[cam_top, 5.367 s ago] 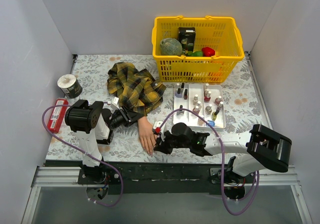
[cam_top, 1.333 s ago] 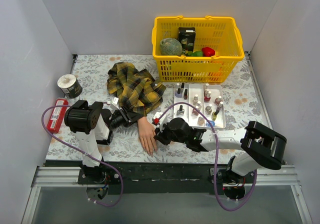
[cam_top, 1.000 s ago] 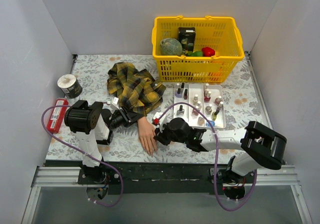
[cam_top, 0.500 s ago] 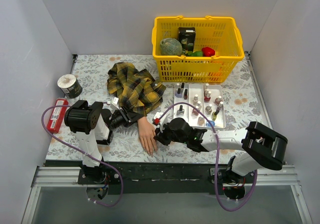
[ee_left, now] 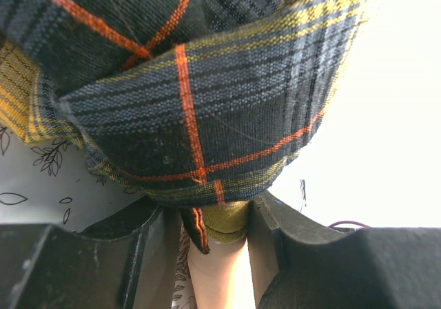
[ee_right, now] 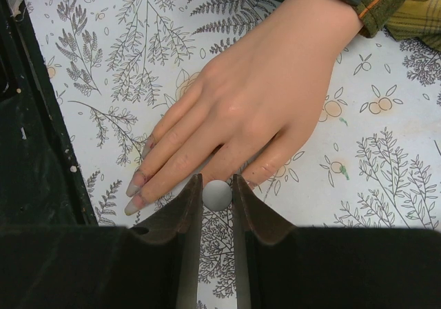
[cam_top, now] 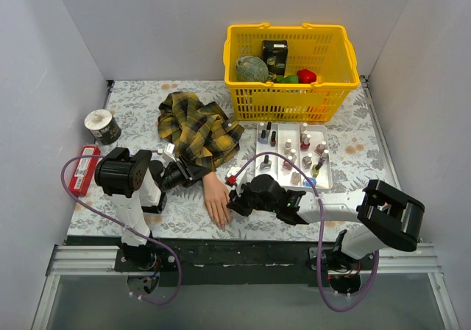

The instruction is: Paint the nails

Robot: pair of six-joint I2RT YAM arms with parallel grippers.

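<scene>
The peach mannequin hand [ee_right: 262, 95] lies palm down on the leaf-patterned cloth, fingers toward the table's near edge. Its nails [ee_right: 133, 204] show greyish pink at the fingertips. My right gripper [ee_right: 216, 185] is shut on a small round grey brush cap [ee_right: 217, 194], right over the fingertip next to the thumb; the brush is hidden below. From the top view this gripper [cam_top: 234, 201] sits against the hand [cam_top: 216, 201]. My left gripper [ee_left: 210, 216] is shut on the cuff of the plaid sleeve [ee_left: 193, 95], at the wrist.
A white tray [cam_top: 324, 179] holding several nail polish bottles stands right of the hand. Behind it is a yellow basket [cam_top: 291, 102] with several items. A tape roll [cam_top: 103, 126] and a red pack [cam_top: 86, 169] lie at the left.
Compared with several seconds ago, my right gripper has moved a little away from the near edge along the hand. Over the last second nothing visibly moved.
</scene>
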